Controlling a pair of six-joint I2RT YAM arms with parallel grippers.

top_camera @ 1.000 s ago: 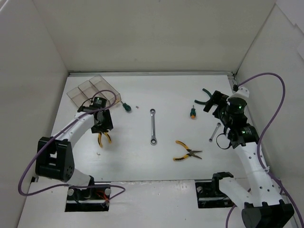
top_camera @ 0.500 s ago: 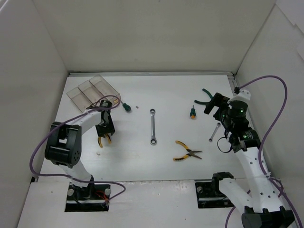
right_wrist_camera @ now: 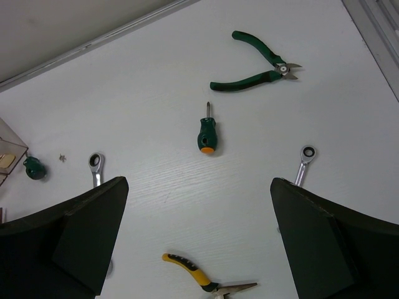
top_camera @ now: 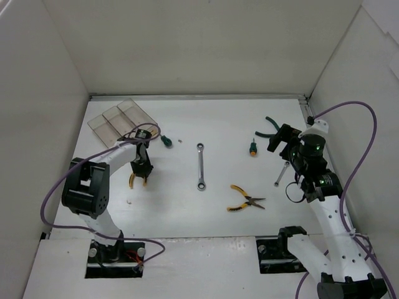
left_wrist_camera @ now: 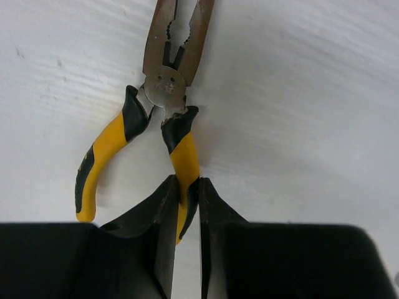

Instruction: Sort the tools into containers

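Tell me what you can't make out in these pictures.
Left wrist: yellow pliers tips cut off by the top edge; one handle end hidden by the left tool.
Right wrist: long wrench and small wrench shafts hidden behind the right tool.
Top external: anything in the containers is too small to tell.

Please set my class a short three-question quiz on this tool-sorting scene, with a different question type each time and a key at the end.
1. True or false: the left gripper has its fingers shut on one handle of the yellow-and-black-handled steel pliers.
2. Which tool lies nearest the row of clear plastic bins?
A. the stubby green-handled screwdriver
B. a long silver wrench
C. dark green-handled pliers
3. How many silver metal wrenches lie on the white table?

Key: 1 true; 2 A; 3 two, a long one in the middle and a short one near the right arm.
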